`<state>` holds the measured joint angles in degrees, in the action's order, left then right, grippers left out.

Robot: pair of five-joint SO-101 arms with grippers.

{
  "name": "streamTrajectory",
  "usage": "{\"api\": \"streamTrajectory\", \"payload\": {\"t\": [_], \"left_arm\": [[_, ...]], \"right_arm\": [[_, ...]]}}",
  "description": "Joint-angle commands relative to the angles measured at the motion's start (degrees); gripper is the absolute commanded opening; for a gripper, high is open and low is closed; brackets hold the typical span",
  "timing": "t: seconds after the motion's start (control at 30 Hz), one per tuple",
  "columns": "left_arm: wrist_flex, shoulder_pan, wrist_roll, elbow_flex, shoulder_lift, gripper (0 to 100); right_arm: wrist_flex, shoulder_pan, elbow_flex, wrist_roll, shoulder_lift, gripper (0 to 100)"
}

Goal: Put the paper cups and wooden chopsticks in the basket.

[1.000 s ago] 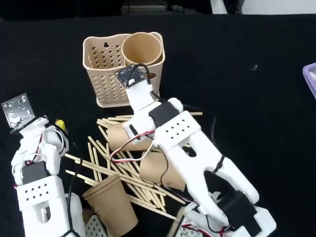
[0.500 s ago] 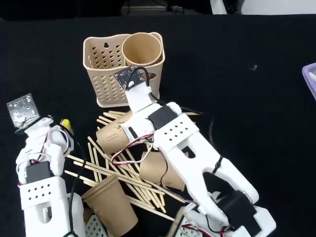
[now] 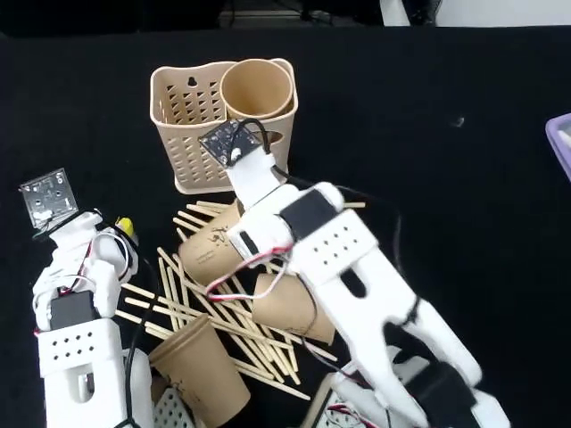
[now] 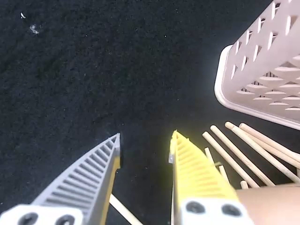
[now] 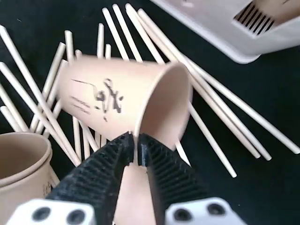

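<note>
Right wrist view: the right gripper (image 5: 136,140) has its fingers drawn narrow on the rim of a held cup (image 5: 112,101), one finger inside the mouth and one outside. This paper cup is tilted on its side above the wooden chopsticks (image 5: 154,51), near the base of the basket (image 5: 225,28) and outside it.

From the high view, the basket (image 3: 192,134) stands upright on the black table (image 3: 446,178) with one cup in the basket (image 3: 257,87), upright, in the end nearer the right arm. The held cup (image 3: 207,252) sits just in front of the basket's front wall. The chopsticks (image 3: 232,312) lie scattered in a loose pile farther from the basket. A second loose cup (image 3: 285,308) lies on its side on that pile, partly under the right arm. A third loose cup (image 3: 201,370) lies farthest from the basket.

The left gripper (image 4: 143,145) hangs over bare table beside the basket's lower corner (image 4: 253,89), fingers part open and holding nothing. Several chopstick ends lie beside its yellow finger (image 4: 197,173).
</note>
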<state>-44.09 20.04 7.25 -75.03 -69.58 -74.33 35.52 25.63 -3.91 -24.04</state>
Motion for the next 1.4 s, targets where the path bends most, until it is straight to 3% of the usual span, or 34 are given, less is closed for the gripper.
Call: {"api": "streamTrajectory", "payload": {"t": [0.0, 0.3, 0.53, 0.7, 0.77, 1.07, 1.23, 1.37], "left_arm": [[0.44, -0.40, 0.44, 1.01, -0.97, 17], [3.43, 1.10, 0.00, -0.22, -0.97, 17], [5.71, 2.33, 0.09, -0.40, -0.97, 17], [5.63, 2.42, 0.00, -0.40, -0.97, 17], [5.45, 2.42, 0.00, -0.48, -0.97, 17], [5.63, 2.33, 0.44, -2.15, -0.97, 17], [5.27, 1.98, 0.44, -2.24, -0.97, 17], [5.27, 1.89, 0.44, -2.24, -0.97, 17]], "right_arm": [[-0.35, 0.53, -2.15, -0.79, -4.18, 1.1], [12.84, 0.62, 8.57, -0.35, -0.57, 1.6], [11.78, 4.22, 8.57, -0.26, 0.48, 9.8], [11.69, 6.77, 8.66, -0.79, 0.31, 0.5], [10.11, 5.80, 7.25, -1.05, -0.57, 1.1], [-17.05, -0.35, -21.05, -8.44, -15.34, 1.1], [-18.29, -7.74, -41.10, -11.87, -9.89, 1.1], [-15.21, -8.53, -54.81, -12.92, 3.65, 1.1]]}}
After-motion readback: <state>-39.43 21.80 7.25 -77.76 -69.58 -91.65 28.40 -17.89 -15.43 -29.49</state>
